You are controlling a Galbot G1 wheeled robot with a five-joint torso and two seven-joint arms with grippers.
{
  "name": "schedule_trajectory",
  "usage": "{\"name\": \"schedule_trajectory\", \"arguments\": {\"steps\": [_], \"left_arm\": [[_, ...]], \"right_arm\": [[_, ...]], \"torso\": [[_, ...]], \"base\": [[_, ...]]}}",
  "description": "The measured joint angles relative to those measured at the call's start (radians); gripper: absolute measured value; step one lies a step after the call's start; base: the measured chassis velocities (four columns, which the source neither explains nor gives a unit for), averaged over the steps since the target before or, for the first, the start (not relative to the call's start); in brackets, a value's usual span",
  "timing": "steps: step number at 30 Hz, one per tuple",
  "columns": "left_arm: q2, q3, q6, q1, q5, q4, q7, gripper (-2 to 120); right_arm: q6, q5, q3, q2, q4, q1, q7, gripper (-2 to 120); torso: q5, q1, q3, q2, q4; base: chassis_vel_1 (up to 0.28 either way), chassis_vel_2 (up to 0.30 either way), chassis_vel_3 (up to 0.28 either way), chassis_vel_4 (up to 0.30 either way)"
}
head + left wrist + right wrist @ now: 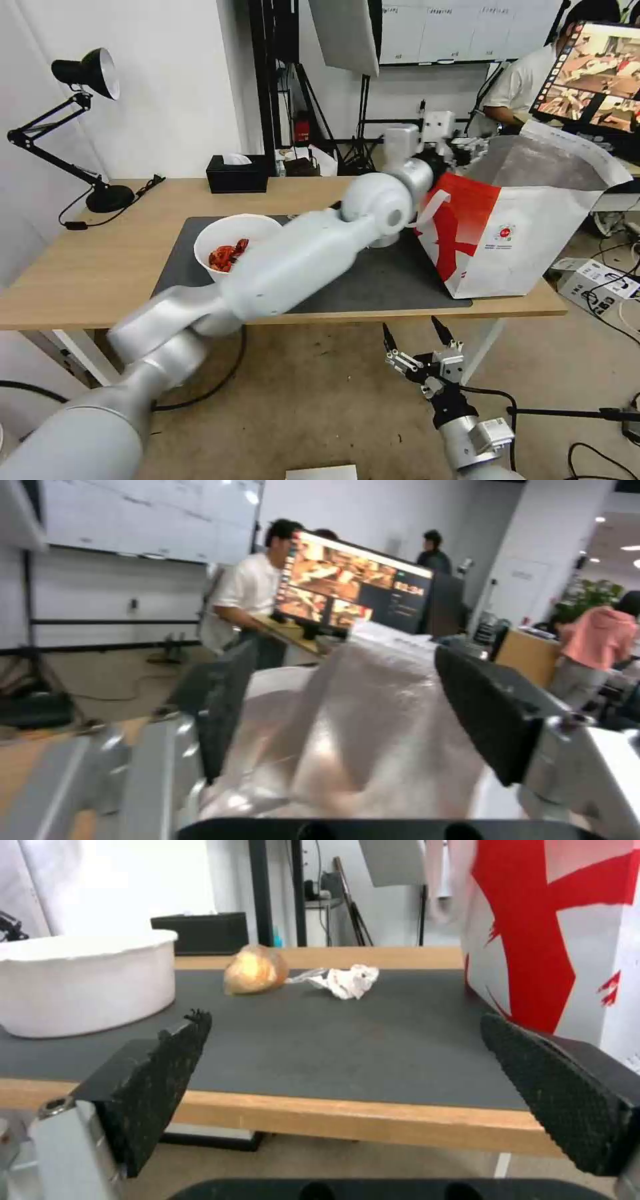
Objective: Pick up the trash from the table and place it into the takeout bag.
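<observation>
The left gripper (353, 715) fingers are opening, above the takeout bag (533, 233). The right gripper (417, 337) fingers are apart, in front of the counter (100, 267).

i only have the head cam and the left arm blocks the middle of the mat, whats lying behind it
Observer: The right wrist view shows a clear-wrapped tan lump and a crumpled white tissue side by side on the dark grey mat, between the white bowl and the takeout bag.
Operator: ok and whats in front of the left gripper
Observer: In its wrist view the left gripper faces crinkled silver foil lining at close range.
Operator: where's the right one pointing
Observer: The right gripper, open, looks across the table's front edge at the mat between bowl and bag.
</observation>
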Motion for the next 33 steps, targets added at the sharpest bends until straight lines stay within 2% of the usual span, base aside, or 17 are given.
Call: {"name": "schedule_trajectory", "arguments": {"steps": [1,2,4,5,6,8,9,12,14,16,19,21,22,24,28,32,33], "left_arm": [[0.041,0.000,-0.003,0.025,0.009,-0.041,-0.006,87],[0.041,0.000,-0.003,0.025,0.009,-0.041,-0.006,87],[0.108,-0.002,-0.003,0.067,0.026,-0.110,-0.015,93],[0.167,-0.010,0.001,0.113,0.047,-0.176,-0.018,99],[0.167,-0.010,0.001,0.113,0.047,-0.176,-0.018,99],[0.241,-0.053,0.005,0.193,0.084,-0.262,-0.021,100],[0.241,-0.053,0.005,0.193,0.084,-0.262,-0.021,100],[0.340,-0.162,0.006,0.333,0.153,-0.351,-0.011,100],[0.358,-0.181,0.008,0.360,0.171,-0.364,-0.004,100],[0.438,-0.268,0.020,0.484,0.245,-0.409,0.029,100],[0.482,-0.323,0.022,0.561,0.291,-0.428,0.055,100],[0.536,-0.455,0.022,0.715,0.360,-0.467,0.103,100],[0.536,-0.455,0.022,0.715,0.360,-0.467,0.103,100],[0.561,-0.525,0.011,0.800,0.392,-0.489,0.117,100],[0.606,-0.623,-0.026,0.937,0.471,-0.517,0.138,100],[0.601,-0.722,-0.060,1.075,0.525,-0.550,0.148,100],[0.601,-0.722,-0.060,1.075,0.525,-0.550,0.148,100]], "right_arm": [[-0.001,0.001,-0.001,-0.001,0.003,0.003,0.003,100],[-0.001,0.001,-0.001,-0.001,0.003,0.003,0.003,100],[-0.003,0.001,-0.006,-0.004,0.005,0.010,0.006,100],[-0.004,0.002,-0.012,-0.009,0.005,0.021,0.009,100],[-0.004,0.002,-0.012,-0.009,0.005,0.021,0.009,100],[-0.005,0.003,-0.017,-0.017,0.005,0.038,0.014,100],[-0.005,0.003,-0.017,-0.017,0.005,0.038,0.014,100],[-0.001,0.009,-0.018,-0.022,0.005,0.055,0.019,100],[0.003,0.013,-0.019,-0.022,0.005,0.056,0.019,100],[0.020,0.026,-0.024,-0.021,0.005,0.061,0.019,100],[0.025,0.030,-0.027,-0.021,0.005,0.064,0.019,100],[0.029,0.037,-0.037,-0.023,0.004,0.075,0.020,100],[0.029,0.037,-0.037,-0.023,0.004,0.075,0.020,100],[0.031,0.039,-0.041,-0.024,0.003,0.082,0.020,100],[0.038,0.039,-0.037,-0.021,0.003,0.075,0.021,100],[0.039,0.039,-0.035,-0.032,0.005,0.076,0.021,100],[0.039,0.039,-0.035,-0.032,0.005,0.076,0.021,100]], "torso": [[-0.0001,0.000,0.000,0.000,-0.0003],[-0.0001,0.000,0.000,0.000,-0.0003],[0.0000,0.000,0.000,0.000,-0.0005],[0.0000,0.000,0.000,0.000,-0.0001],[0.0000,0.000,0.000,0.000,-0.0001],[-0.0002,0.000,0.000,0.000,-0.0001],[-0.0002,0.000,0.000,0.000,-0.0001],[0.0000,0.000,0.000,0.000,-0.0006],[-0.0001,0.000,0.000,0.000,-0.0004],[-0.0002,0.000,0.000,0.000,0.0001],[-0.0003,0.000,0.000,0.000,0.0001],[-0.0003,0.000,0.000,0.000,-0.0003],[-0.0003,0.000,0.000,0.000,-0.0003],[0.0002,0.000,0.000,0.000,0.0004],[0.0004,0.000,0.000,0.000,-0.0006],[0.0006,0.000,0.000,0.000,-0.0004],[0.0006,0.000,0.000,0.000,-0.0004]], "base": [[0.000,0.000,0.000,0.000],[0.000,0.000,0.000,0.000],[0.000,0.000,0.000,0.000],[0.000,0.000,0.000,0.000],[0.000,0.000,0.000,0.000],[0.000,0.000,0.000,0.000],[0.000,0.000,0.000,0.000],[0.000,0.000,0.000,0.000],[0.000,0.000,0.000,0.000],[0.000,0.000,0.000,0.000],[0.000,0.000,0.000,0.000],[0.000,0.000,0.000,0.000],[0.000,0.000,0.000,0.000],[0.000,0.000,0.000,0.000],[0.000,0.000,0.000,0.000],[0.000,0.000,0.000,0.000],[0.000,0.000,0.000,0.000]]}}
